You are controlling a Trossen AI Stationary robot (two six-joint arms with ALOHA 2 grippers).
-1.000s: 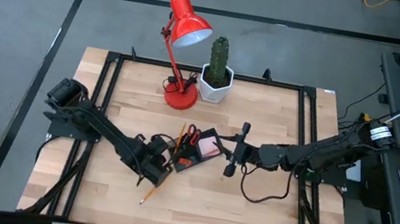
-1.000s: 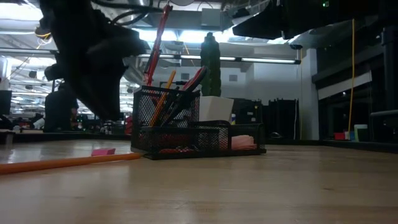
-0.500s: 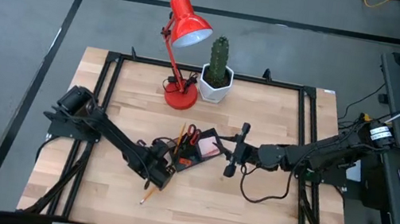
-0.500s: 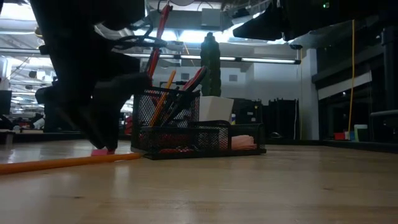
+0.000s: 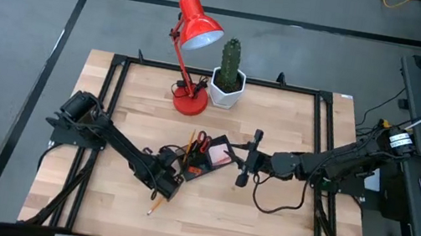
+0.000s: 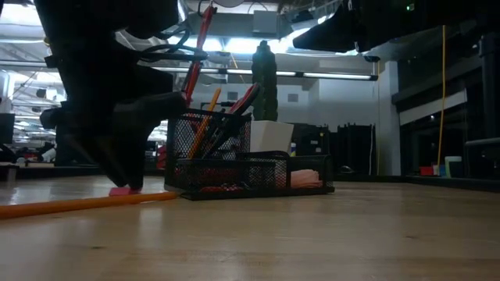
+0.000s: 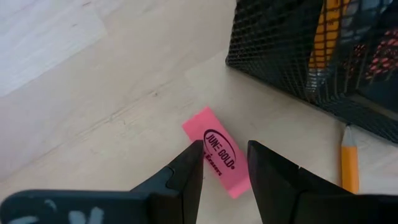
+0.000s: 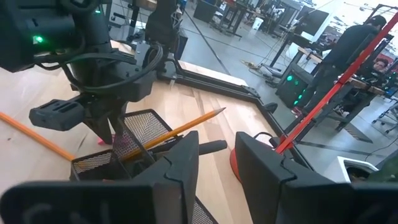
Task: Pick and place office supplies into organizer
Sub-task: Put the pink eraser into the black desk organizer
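As left tool (image 7: 224, 163) gapes astride pink eraser (image 7: 219, 150) | eraser lies diagonal across fingers.

pink eraser (image 7: 218, 151) flat | beside black mesh organizer (image 5: 202, 161)

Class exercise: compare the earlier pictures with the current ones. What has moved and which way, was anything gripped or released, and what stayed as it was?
The left gripper has come down beside the organizer, its open fingers now straddling the pink eraser lying flat on the table. Nothing has been gripped or let go. The right gripper, the loose pencil on the table and the organizer's contents stayed as they were.
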